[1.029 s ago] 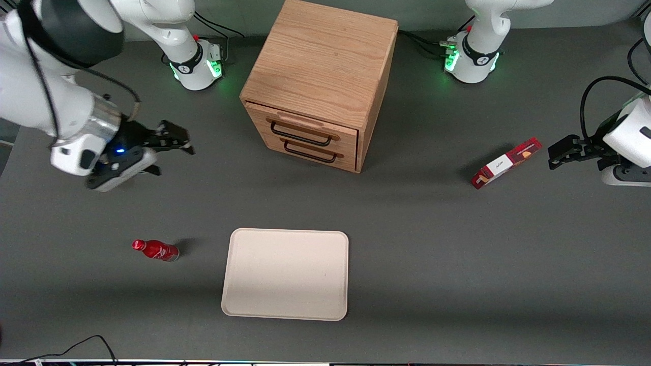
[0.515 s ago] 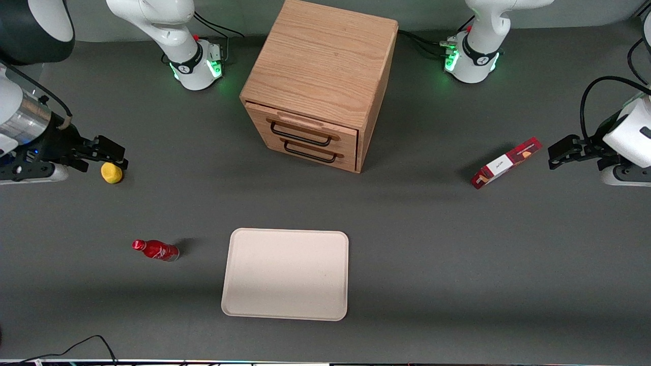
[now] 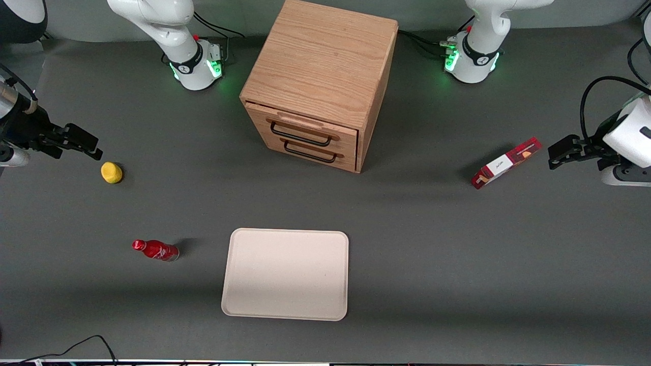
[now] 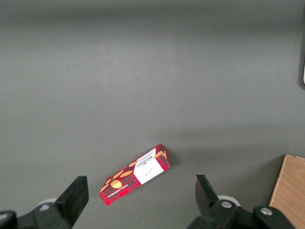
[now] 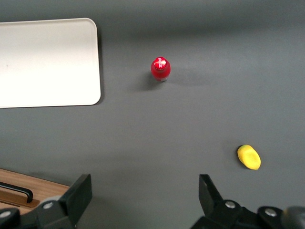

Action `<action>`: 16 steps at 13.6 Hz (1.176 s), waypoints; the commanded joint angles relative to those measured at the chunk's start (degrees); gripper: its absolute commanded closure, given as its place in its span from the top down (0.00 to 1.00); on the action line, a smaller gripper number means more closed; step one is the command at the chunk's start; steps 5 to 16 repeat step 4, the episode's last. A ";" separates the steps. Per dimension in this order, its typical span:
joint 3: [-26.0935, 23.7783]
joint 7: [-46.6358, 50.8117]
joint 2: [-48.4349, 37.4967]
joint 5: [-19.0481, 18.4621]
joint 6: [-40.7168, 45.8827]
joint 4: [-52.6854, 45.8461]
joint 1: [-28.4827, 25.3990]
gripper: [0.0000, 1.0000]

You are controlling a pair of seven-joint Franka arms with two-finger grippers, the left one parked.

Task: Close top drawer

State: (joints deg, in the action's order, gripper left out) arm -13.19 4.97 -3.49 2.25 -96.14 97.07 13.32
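The wooden cabinet [image 3: 320,66] stands at the back middle of the table, its front facing the front camera. Its top drawer [image 3: 305,129], with a black wire handle and a raised wooden strip, sits about flush with the lower drawer [image 3: 310,151]; a thin dark gap runs along its upper edge. My right gripper [image 3: 86,143] hovers far from the cabinet, toward the working arm's end of the table, high above the table and off to the side of a yellow lemon-like object [image 3: 111,172]. In the right wrist view the gripper [image 5: 145,186] is open with nothing between its fingers, and a corner of the cabinet [image 5: 19,183] shows.
A red bottle [image 3: 155,250] stands nearer the front camera than the gripper. A beige tray [image 3: 285,274] lies in front of the cabinet. A red snack box [image 3: 506,162] lies toward the parked arm's end. Robot bases [image 3: 196,63] flank the cabinet.
My right gripper has drawn away from the cabinet toward the working arm's end of the table, uncovering the yellow object. The drawers have not moved.
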 commanded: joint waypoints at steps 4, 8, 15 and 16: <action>-0.78 -0.04 -1.17 -2.43 2.45 1.28 -0.31 1.00; -0.78 -0.04 -1.17 -2.43 2.45 1.28 -0.31 1.00; -0.78 -0.04 -1.17 -2.43 2.45 1.28 -0.31 1.00; -0.78 -0.04 -1.17 -2.43 2.45 1.28 -0.31 1.00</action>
